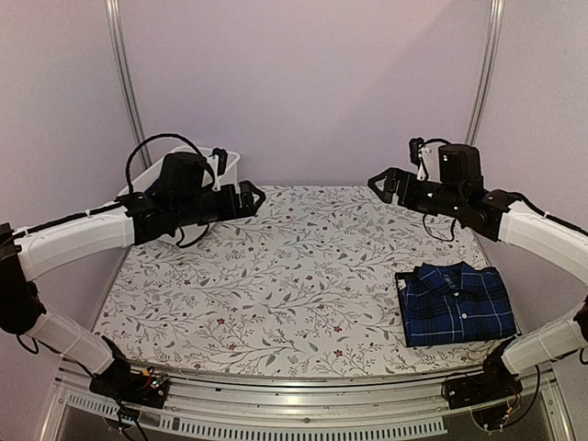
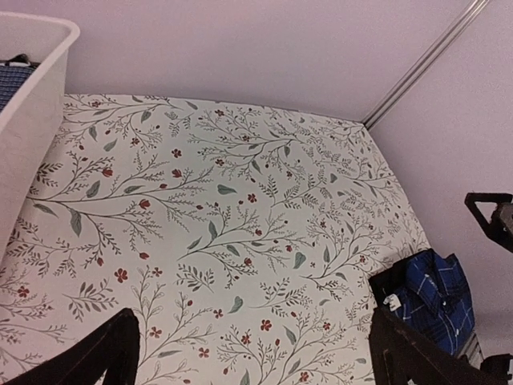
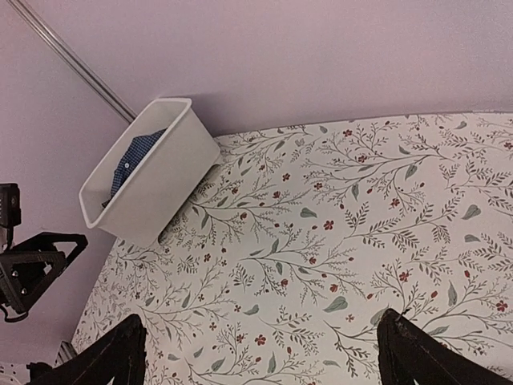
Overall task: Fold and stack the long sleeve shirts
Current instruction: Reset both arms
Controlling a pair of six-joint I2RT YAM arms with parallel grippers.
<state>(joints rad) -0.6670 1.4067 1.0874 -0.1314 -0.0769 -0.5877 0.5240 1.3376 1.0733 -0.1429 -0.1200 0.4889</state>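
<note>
The navy-and-blue plaid shirt (image 1: pixel 457 303) lies folded, collar up, at the table's front right. It also shows in the left wrist view (image 2: pixel 437 297). A black strip of cloth (image 2: pixel 383 282) shows along its left edge; I cannot tell whether it is the black shirt. My left gripper (image 1: pixel 250 197) hangs open and empty above the back left of the table; its view (image 2: pixel 252 341) shows only tablecloth between the fingers. My right gripper (image 1: pixel 381 181) hangs open and empty above the back right, as its own view (image 3: pixel 260 341) shows.
A white bin (image 3: pixel 152 172) stands at the back left corner with a blue checked cloth (image 3: pixel 132 152) inside; my left arm partly hides it in the top view (image 1: pixel 227 165). A floral cloth (image 1: pixel 276 276) covers the table. Walls close in the back and sides.
</note>
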